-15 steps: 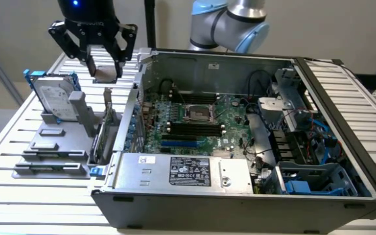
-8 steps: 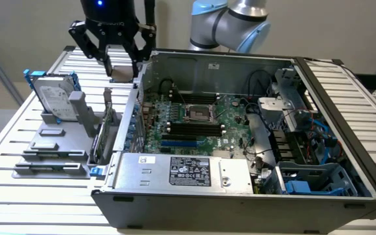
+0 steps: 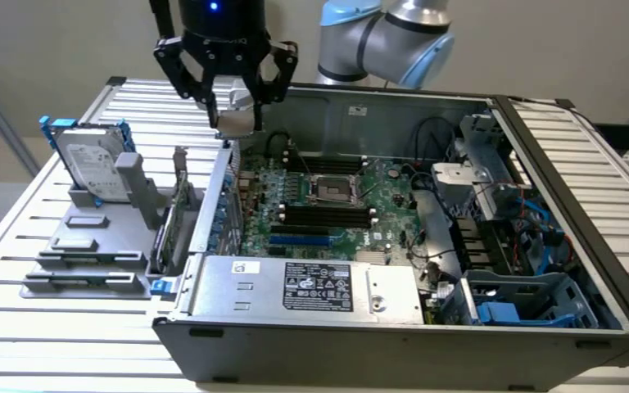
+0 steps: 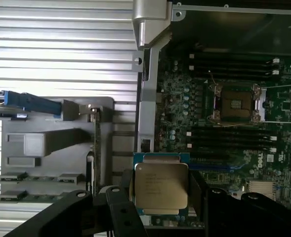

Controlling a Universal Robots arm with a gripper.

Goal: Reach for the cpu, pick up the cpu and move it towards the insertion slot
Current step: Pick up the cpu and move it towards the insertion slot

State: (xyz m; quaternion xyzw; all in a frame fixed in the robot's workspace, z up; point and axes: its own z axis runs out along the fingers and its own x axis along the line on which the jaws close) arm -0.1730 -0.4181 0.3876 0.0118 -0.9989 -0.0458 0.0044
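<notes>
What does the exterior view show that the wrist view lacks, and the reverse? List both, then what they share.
Exterior view adds: the arm's grey and blue joints, the labelled power supply and the blue drive cage. Wrist view adds: the printing on the face of the chip. Shared: the gripper shut on the chip, apart from the socket; the green board; the black memory slots beside the socket.

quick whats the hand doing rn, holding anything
Hand: closed on the cpu, held in the air, not yet over the insertion slot.
</notes>
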